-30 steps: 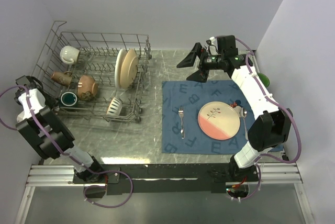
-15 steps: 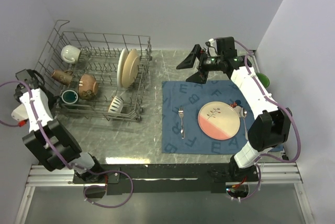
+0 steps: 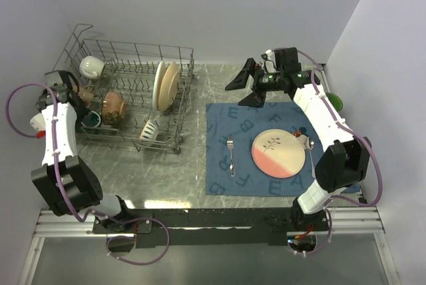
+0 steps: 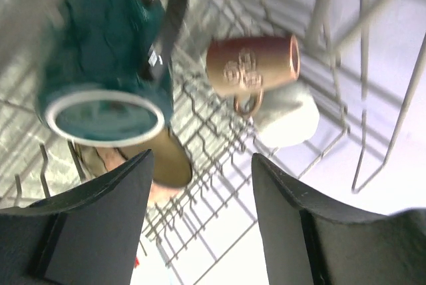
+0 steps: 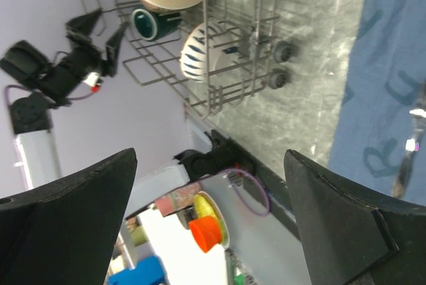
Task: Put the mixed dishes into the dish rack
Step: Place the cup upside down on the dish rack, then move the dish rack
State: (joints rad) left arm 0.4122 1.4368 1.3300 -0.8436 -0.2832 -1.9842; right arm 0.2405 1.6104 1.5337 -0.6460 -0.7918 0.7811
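Observation:
The dish rack (image 3: 181,98) stands back left and holds a white mug (image 3: 89,66), a brown mug (image 4: 249,65), a brown bowl (image 3: 113,107), a dark teal mug (image 4: 100,92), two upright plates (image 3: 164,85) and a striped bowl (image 3: 147,134). My left gripper (image 3: 78,102) is at the rack's left side, open and empty, with the teal mug just ahead of it (image 4: 202,158). A pink-and-cream plate (image 3: 278,153), a fork (image 3: 231,154) and a spoon (image 3: 310,148) lie on the placemat. My right gripper (image 3: 243,85) hangs open and empty above the table's back middle.
The blue lettered placemat (image 3: 226,118) covers the right half of the table. A green object (image 3: 336,103) sits at the far right behind my right arm. In the right wrist view my open gripper (image 5: 212,158) looks down past the rack's near corner (image 5: 266,45) at the left arm (image 5: 60,72).
My left arm has swung from the far left in to the rack's left side, and its jaws have opened wider. The right arm has hardly moved.

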